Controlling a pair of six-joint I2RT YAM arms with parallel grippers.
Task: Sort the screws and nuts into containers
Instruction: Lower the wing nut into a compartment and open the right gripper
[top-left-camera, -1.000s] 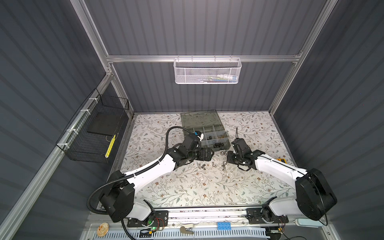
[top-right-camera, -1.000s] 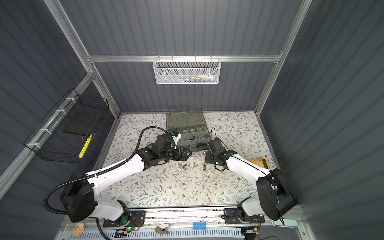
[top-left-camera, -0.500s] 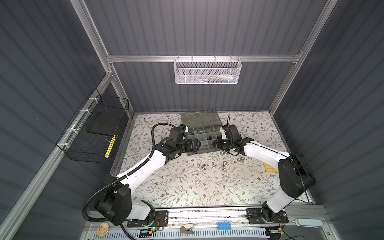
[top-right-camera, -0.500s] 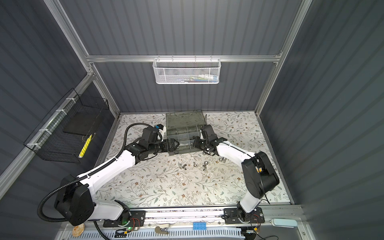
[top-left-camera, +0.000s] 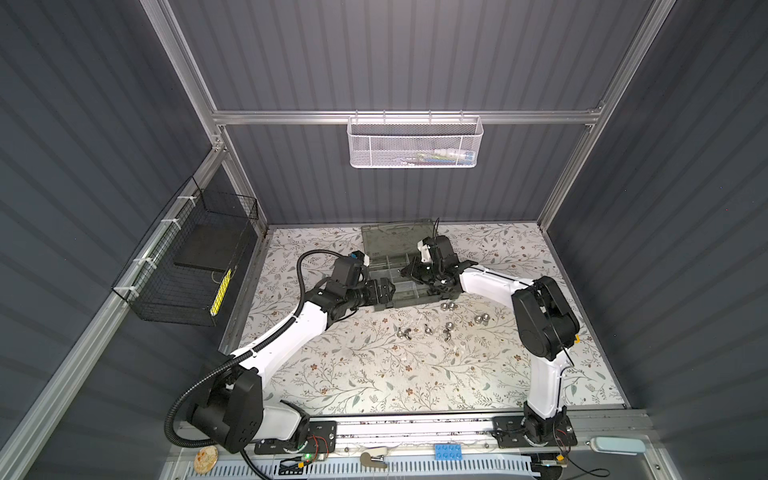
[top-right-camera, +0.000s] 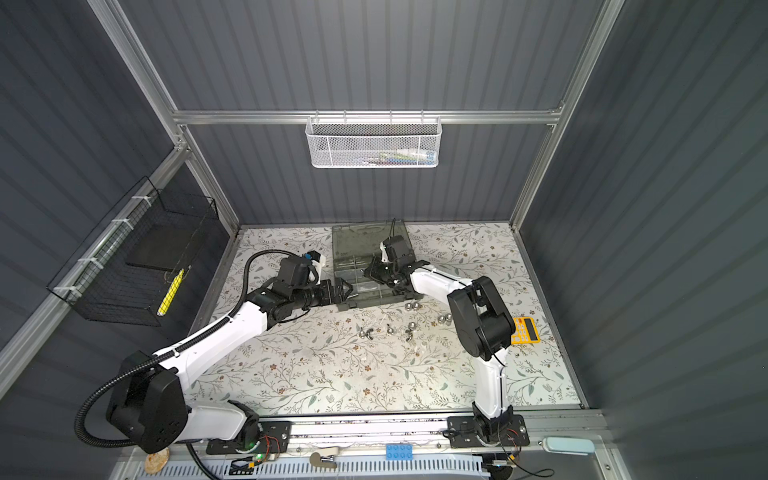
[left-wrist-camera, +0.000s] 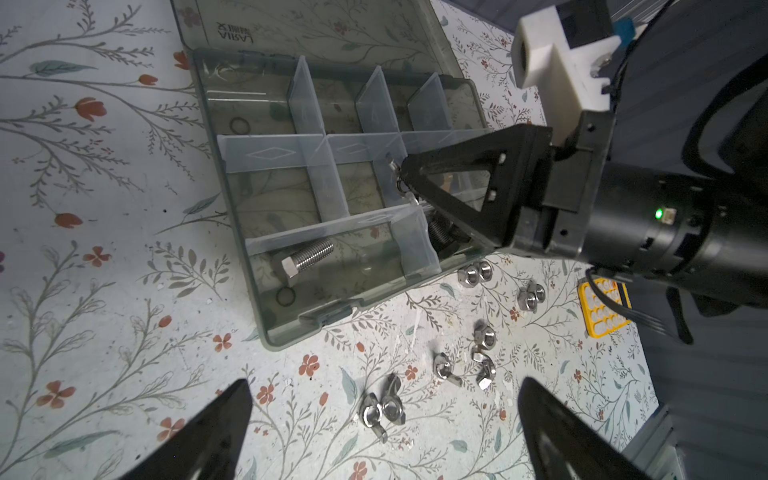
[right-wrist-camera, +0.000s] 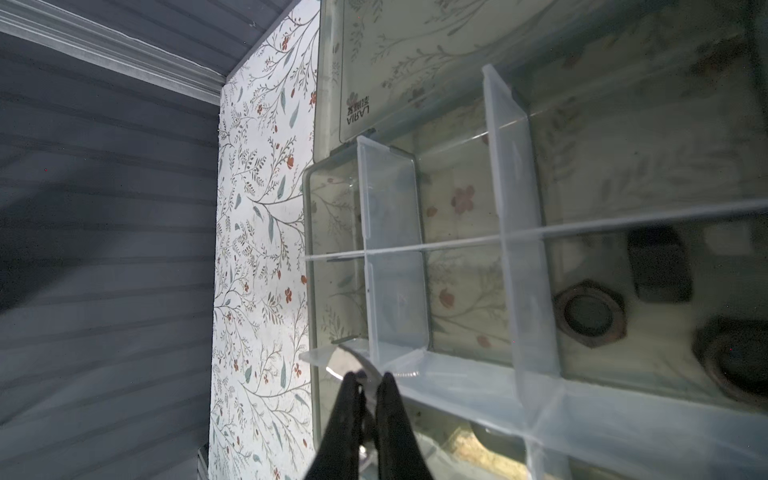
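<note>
The translucent grey-green organiser case lies open at the back of the floral mat, its lid flat behind it. My right gripper hangs over the divided compartments, shut on a small silver nut. My left gripper is open and empty by the case's front left corner, above a pair of wing nuts. A silver bolt lies in a front compartment. Dark hex nuts lie in another. Loose silver nuts are scattered in front of the case.
A yellow calculator lies on the mat to the right, partly behind my right arm. A white mesh basket hangs on the back wall. A black wire basket hangs on the left wall.
Both arms drew back from the loose nuts in mid-mat to the case. My right gripper stayed shut as it rose over the compartments; my left stayed open.
</note>
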